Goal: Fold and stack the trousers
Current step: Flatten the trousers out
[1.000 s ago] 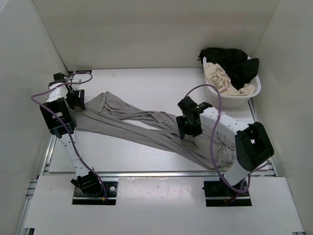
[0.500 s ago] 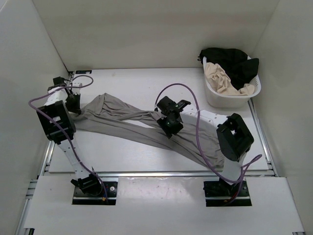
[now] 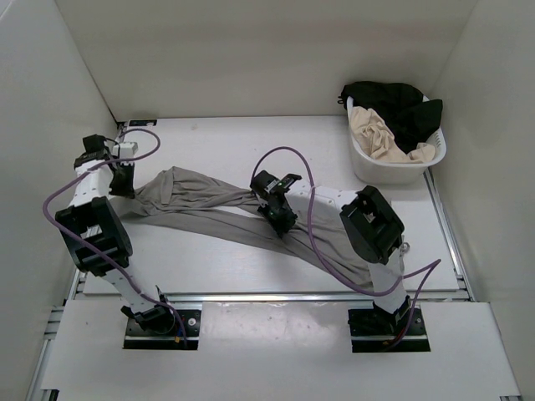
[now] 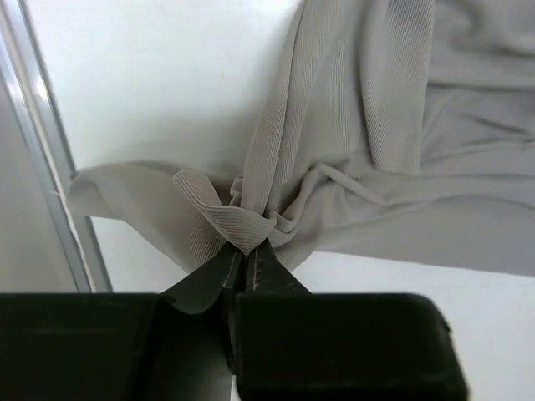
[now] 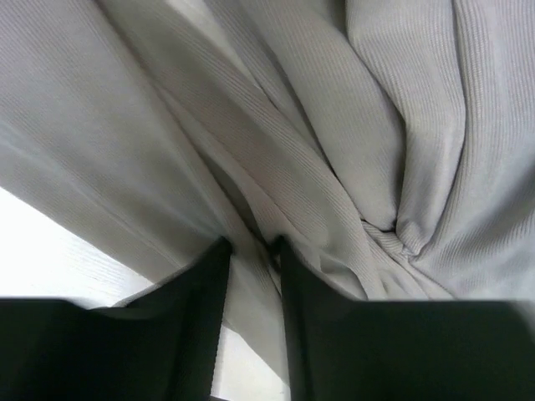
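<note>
One white table across frame centre. Sprawled on it, from left-centre down to lower right: trousers, mid-grey, thin, rumpled, both legs running diagonally. At upper right, white basket with black garment at the back and beige garment in front, well apart from trousers. At left end of cloth, left gripper: pressed together, pinching a bunched ribbed fold of trousers. At frame centre, right gripper: down on the legs midway along, fingers narrowly apart, ridge of cloth between them. Cannot tell whether clamped or only straddling.
</note>
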Available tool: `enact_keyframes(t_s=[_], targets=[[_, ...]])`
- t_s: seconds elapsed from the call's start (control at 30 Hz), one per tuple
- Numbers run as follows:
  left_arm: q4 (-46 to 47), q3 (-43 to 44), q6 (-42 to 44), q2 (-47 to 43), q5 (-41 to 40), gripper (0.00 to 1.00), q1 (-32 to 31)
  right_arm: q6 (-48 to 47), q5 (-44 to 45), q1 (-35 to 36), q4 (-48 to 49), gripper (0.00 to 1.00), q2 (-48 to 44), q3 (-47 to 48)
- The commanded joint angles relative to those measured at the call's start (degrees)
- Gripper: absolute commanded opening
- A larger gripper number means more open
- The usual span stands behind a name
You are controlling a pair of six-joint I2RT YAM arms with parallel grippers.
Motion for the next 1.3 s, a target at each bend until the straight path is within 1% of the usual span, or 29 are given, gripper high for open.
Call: enact_keyframes(t_s=[0.0,0.03,0.07,0.13,0.2,0.23,0.33,0.37,0.4,0.43,0.47,0.5,0.57,0.63,0.77,0.8,0.83,0.87,0.9,0.93,0.97,1.0,1.07,1.1,1.13,1.2,1.23,1.27], targets=[[0.6,-1.2,0.5,-2.3,-0.7,0.16,0.7,1.4,1.3,0.9,1.1,0.25,-0.7,-0.3],[0.6,-1.2,0.5,-2.3,-0.7,0.20,0.7,2.1,2.4,0.9,1.1,0.10,-1.4,-1.1],[0.6,-1.2,-0.1,-1.2,-0.7,0.24,0.7,2.1,3.2,1.5,1.1,0.06,-2.9,-2.1],[0.6,1.3,-0.7,0.2,-0.2,0.27,0.7,2.6,4.6,2.2,1.1,0.06,-5.5,-3.2],[0.6,1.9,-1.3,2.1,-0.2,0.29,0.7,4.0,4.6,2.8,1.1,0.10,-6.8,-3.8],[0.6,2.6,-1.8,2.1,-0.2,0.29,0.7,4.0,4.6,3.3,0.5,0.15,-6.8,-3.8],[0.6,2.0,-1.8,3.5,-1.3,0.24,0.7,6.0,3.3,3.8,0.5,0.25,-7.5,-4.4],[0.6,1.4,-1.8,3.5,-1.3,0.16,0.7,6.0,3.3,4.4,0.5,0.25,-7.5,-4.4],[0.6,1.4,-1.8,4.1,-2.0,0.14,0.7,6.0,3.9,4.4,0.5,0.24,-7.5,-4.4],[0.6,1.4,-1.3,4.1,-2.0,0.14,0.7,6.6,5.1,5.0,0.5,0.19,-7.5,-4.4],[0.6,0.9,-1.3,4.1,-2.0,0.14,0.7,7.1,7.1,5.8,0.5,0.07,-7.5,-4.4],[0.6,0.9,-1.3,3.4,-2.0,0.14,0.7,7.1,7.6,5.8,0.5,0.02,-7.5,-4.4],[0.6,-0.4,-1.3,2.3,-1.3,0.14,0.7,9.1,8.8,7.2,0.0,0.00,-7.5,-4.4],[0.0,-1.3,-1.3,0.1,-0.6,0.14,0.7,10.4,12.6,9.6,0.0,0.00,-9.4,-5.7],[0.0,-6.3,0.7,-4.9,-2.7,0.14,0.7,14.0,16.6,15.1,-0.5,0.00,-12.7,-9.5],[0.0,-8.4,0.7,-5.7,-2.7,0.16,0.7,15.5,17.1,17.5,0.2,0.00,-14.1,-10.8],[0.0,-9.3,1.2,-7.2,-2.7,0.29,0.7,16.0,17.1,18.8,1.0,0.00,-14.8,-12.2],[0.0,-9.9,1.2,-7.8,-2.7,0.36,1.2,16.7,18.0,20.3,1.0,0.00,-15.6,-15.1],[0.0,-10.4,1.2,-8.4,-2.7,0.45,1.2,17.6,19.2,23.6,1.0,0.00,-17.0,-16.5],[0.0,-10.4,0.6,-8.9,-2.0,0.54,1.9,18.3,21.5,25.2,1.5,0.00,-17.8,-17.8],[0.0,-10.4,0.6,-8.9,-2.0,0.60,2.0,19.7,21.5,26.6,1.5,0.00,-18.5,-19.2],[0.0,-10.4,0.6,-8.9,-0.5,0.66,2.6,20.2,21.5,28.9,2.1,0.00,-19.7,-22.1],[0.6,-9.8,0.6,-7.4,0.1,0.69,2.7,22.3,20.1,31.4,2.8,0.00,-20.2,-24.7],[0.6,-9.2,0.6,-6.5,0.9,0.70,2.7,22.3,18.9,31.4,3.9,0.00,-20.2,-26.4],[0.6,-9.2,1.2,-5.4,0.9,0.71,2.7,22.9,17.9,32.2,3.9,0.04,-19.4,-26.4],[1.1,-8.3,1.2,-1.4,1.6,0.73,2.7,23.5,17.3,32.2,3.7,0.21,-17.8,-25.5],[1.1,-7.4,1.8,0.0,1.6,0.74,2.7,23.5,18.1,32.2,1.6,0.30,-17.8,-22.3],[1.1,-6.4,1.8,2.5,1.6,0.74,2.7,23.5,18.7,32.2,0.4,0.37,-17.2,-20.2]])
